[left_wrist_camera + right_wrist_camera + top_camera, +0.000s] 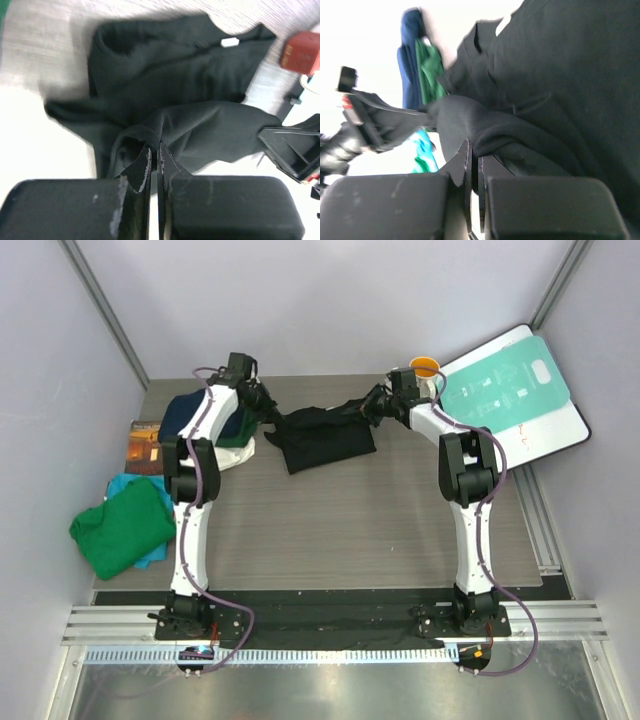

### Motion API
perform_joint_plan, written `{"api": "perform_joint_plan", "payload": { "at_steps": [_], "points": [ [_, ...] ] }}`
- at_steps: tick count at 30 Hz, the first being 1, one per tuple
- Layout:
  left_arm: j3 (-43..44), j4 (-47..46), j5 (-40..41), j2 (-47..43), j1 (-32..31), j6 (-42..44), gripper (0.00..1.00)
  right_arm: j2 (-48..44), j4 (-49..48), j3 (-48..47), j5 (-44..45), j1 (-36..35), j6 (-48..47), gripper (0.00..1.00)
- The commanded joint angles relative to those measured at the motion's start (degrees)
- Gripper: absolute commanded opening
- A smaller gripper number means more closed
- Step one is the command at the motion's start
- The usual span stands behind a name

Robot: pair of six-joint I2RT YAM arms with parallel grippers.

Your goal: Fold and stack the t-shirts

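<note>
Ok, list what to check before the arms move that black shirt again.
1. Left hand shut on the black t-shirt: ok.
2. Right hand shut on the same shirt: ok.
3. Shirt spread flat between the hands: not ok, bunched and creased.
4. Which face of the shirt is up: cannot tell.
5. Bare table on the near side to lay it out: ok.
6. Gap between the right hand and the orange cup behind it: cannot tell.

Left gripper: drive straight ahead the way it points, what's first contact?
The black t-shirt: the left gripper is shut on a fold of it, and more lies straight ahead. Depth beyond unclear.
</note>
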State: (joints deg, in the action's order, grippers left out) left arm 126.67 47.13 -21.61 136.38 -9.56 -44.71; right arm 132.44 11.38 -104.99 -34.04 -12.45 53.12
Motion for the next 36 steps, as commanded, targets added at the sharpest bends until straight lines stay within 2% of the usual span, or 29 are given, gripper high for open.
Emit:
{"api": "perform_joint_plan", "payload": {
  "at_steps": [1, 5, 10, 11, 12, 13, 14, 17, 19, 26, 30, 32, 33, 36],
  "points": [
    [4.1, -7.3, -0.8, 3.5, 0.2, -1.4, 0.00, 2.0, -18.8, 0.8, -0.2, 1.1, 12.6, 0.01],
    [5.3, -12.6, -0.6, 5.7, 0.2, -4.2, 0.00, 4.7, -28.6, 0.3, 1.3, 1.3, 17.4, 0.01],
    [6.3, -17.6, 0.2, 7.8, 0.3, -7.2, 0.00, 9.0, -33.2, -2.1, 3.7, 1.5, 22.6, 0.02],
    [6.3, -17.9, 0.4, 8.0, 0.3, -7.9, 0.06, 9.3, -34.7, -1.9, 4.2, 1.5, 23.5, 0.08],
    [6.4, -18.0, 0.9, 8.2, 0.3, -8.1, 0.14, 9.3, -35.7, -1.5, 4.8, 1.5, 24.4, 0.19],
    [6.5, -18.1, 1.2, 8.2, 0.5, -8.4, 0.20, 9.2, -36.2, -0.6, 5.9, 1.5, 25.0, 0.23],
    [6.3, -18.1, 1.6, 8.0, 0.6, -8.4, 0.35, 8.8, -35.7, -0.2, 6.8, 1.5, 25.1, 0.28],
    [4.3, -18.0, 4.1, 5.5, 1.4, -7.5, 0.50, 6.7, -34.5, 1.6, 10.3, 1.6, 23.8, 0.34],
    [1.8, -18.2, 6.0, 2.9, 2.3, -6.5, 0.52, 6.0, -34.7, 3.0, 11.4, 1.9, 24.0, 0.39],
    [-4.4, -18.0, 7.7, -4.6, 4.6, -5.7, 0.54, 0.5, -38.5, 7.2, 13.6, 2.3, 26.9, 0.43],
    [-8.1, -20.0, 6.1, -9.0, 3.9, -5.5, 0.54, -9.0, -38.5, 13.1, 19.8, 1.7, 19.9, 0.45],
    [-9.2, -21.6, 4.1, -10.0, 3.1, -5.2, 0.54, -9.8, -35.5, 12.1, 18.2, 1.5, 18.4, 0.45],
    [-9.1, -21.9, 3.4, -9.9, 1.9, -5.0, 0.54, -9.0, -36.0, 11.4, 14.0, 1.4, 18.7, 0.45],
    [-7.3, -22.6, 0.0, -7.2, -1.0, -4.9, 0.50, -6.4, -39.7, 11.7, 9.7, 1.1, 21.8, 0.39]
  ]
}}
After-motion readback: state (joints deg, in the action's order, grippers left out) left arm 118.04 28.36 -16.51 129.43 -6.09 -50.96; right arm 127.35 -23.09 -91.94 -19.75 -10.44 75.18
